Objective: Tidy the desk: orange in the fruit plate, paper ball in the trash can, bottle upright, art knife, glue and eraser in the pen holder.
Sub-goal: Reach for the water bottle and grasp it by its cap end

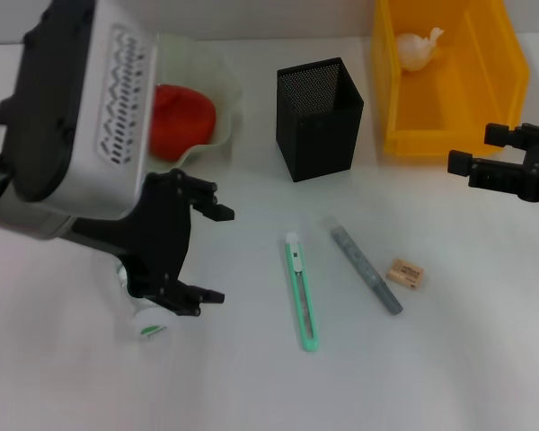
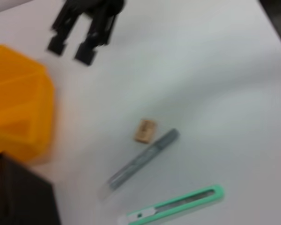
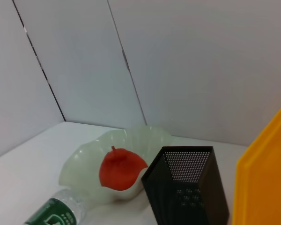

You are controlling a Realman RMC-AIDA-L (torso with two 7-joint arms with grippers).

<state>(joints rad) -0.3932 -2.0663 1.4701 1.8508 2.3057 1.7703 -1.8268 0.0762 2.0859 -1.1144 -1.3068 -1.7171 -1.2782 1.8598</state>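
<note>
The orange (image 1: 181, 117) lies in the pale fruit plate (image 1: 223, 81), and the paper ball (image 1: 416, 49) sits in the yellow trash can (image 1: 514, 67). A green art knife (image 1: 303, 292), a grey glue stick (image 1: 366, 269) and a tan eraser (image 1: 405, 274) lie on the desk in front of the black mesh pen holder (image 1: 319, 121). My left gripper (image 1: 217, 256) hovers open to the right of the bottle (image 1: 146, 321), which it mostly hides. The bottle's green label (image 3: 54, 213) shows in the right wrist view. My right gripper (image 1: 474, 150) hangs open beside the trash can's front right corner.
The white desk stretches bare around the knife (image 2: 178, 205), glue (image 2: 143, 159) and eraser (image 2: 145, 131). The pen holder (image 3: 187, 187) stands between the plate (image 3: 84, 164) and the trash can (image 3: 267, 178). A white wall closes the back.
</note>
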